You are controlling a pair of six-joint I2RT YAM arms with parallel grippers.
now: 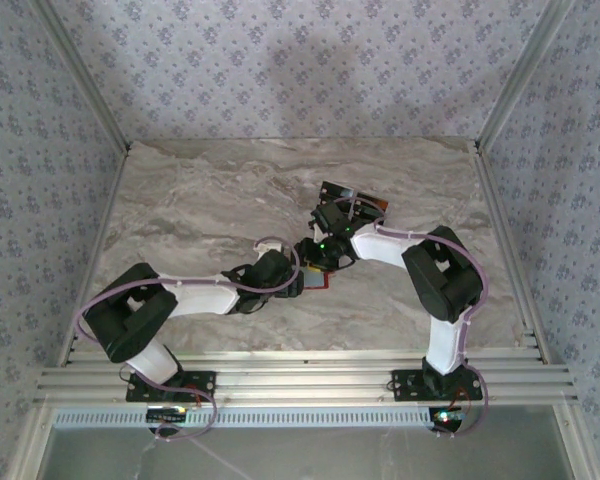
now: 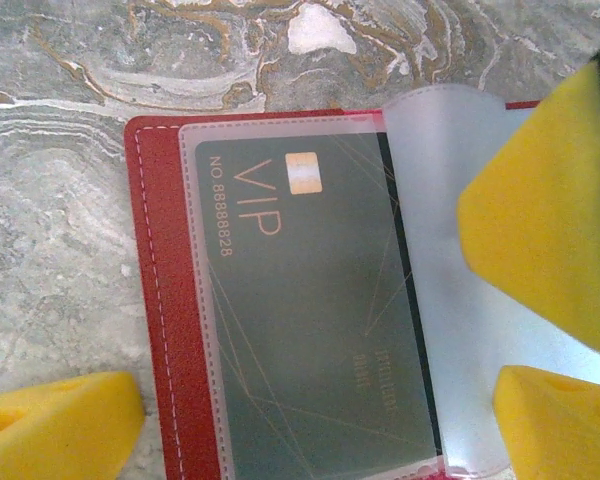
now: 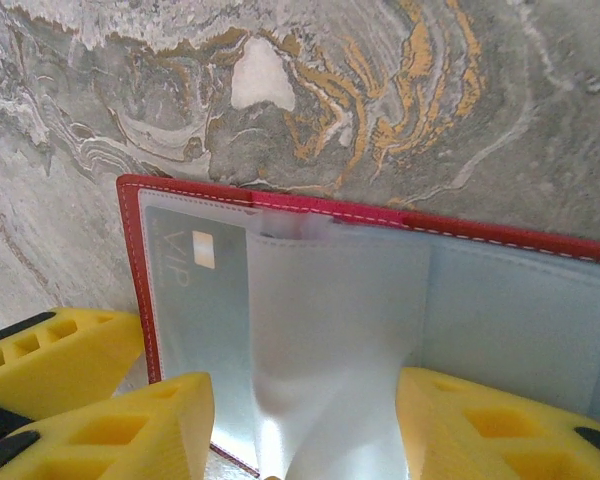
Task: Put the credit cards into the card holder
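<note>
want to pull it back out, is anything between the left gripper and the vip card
Yes: a clear sleeve of the wallet covers the card; the left gripper is open over it.

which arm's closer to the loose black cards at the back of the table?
Right. The right gripper and its wrist sit just in front of the loose black cards. The left gripper is farther, nearer the bases, over the card holder.
</note>
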